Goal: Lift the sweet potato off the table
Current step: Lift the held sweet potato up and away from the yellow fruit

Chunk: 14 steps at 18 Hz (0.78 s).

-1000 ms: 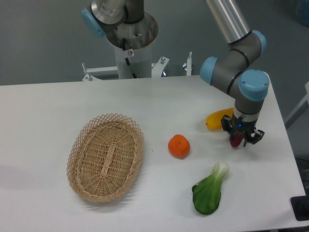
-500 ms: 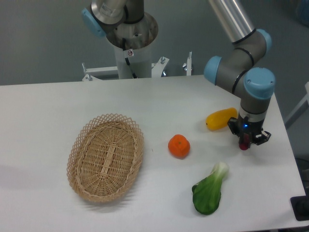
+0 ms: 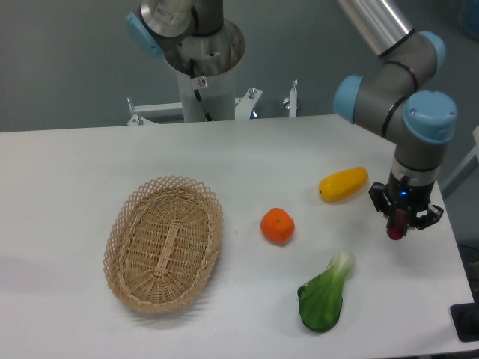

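Observation:
My gripper [image 3: 398, 224] hangs over the right side of the white table [image 3: 247, 161], pointing straight down. Its fingers are shut on the sweet potato [image 3: 396, 228], of which only a small purple-magenta end shows below the fingers. The rest of the tuber is hidden inside the gripper. I cannot tell how high its tip is above the tabletop.
A yellow oblong vegetable [image 3: 343, 184] lies just left of the gripper. An orange fruit [image 3: 277, 226] sits mid-table, a green bok choy [image 3: 324, 295] near the front edge, and a wicker basket [image 3: 164, 242] on the left. The robot base [image 3: 203, 67] stands at the back.
The gripper has carried the sweet potato to the right, away from the yellow vegetable and toward the table's right edge. The other objects have not moved.

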### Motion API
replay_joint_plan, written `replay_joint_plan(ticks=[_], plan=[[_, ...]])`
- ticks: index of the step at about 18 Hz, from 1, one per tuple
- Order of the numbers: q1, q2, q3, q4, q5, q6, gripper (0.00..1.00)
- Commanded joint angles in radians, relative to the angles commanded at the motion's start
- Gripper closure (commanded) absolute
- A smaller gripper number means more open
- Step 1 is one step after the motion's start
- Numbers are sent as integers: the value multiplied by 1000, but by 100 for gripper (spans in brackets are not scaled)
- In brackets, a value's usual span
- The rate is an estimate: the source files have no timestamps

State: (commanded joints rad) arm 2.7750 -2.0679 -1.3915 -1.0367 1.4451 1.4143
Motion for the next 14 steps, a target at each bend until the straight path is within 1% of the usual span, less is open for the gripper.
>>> replay_joint_plan(ticks=[3, 6, 10, 12, 14], plan=[[2, 23, 38, -72, -6, 3, 75], [2, 57, 55, -121, -5, 5, 75], [0, 97, 52, -144, -2, 9, 75], [-2, 109, 54, -155, -3, 11, 75], [-21, 114, 52, -157, 0, 6, 75]])
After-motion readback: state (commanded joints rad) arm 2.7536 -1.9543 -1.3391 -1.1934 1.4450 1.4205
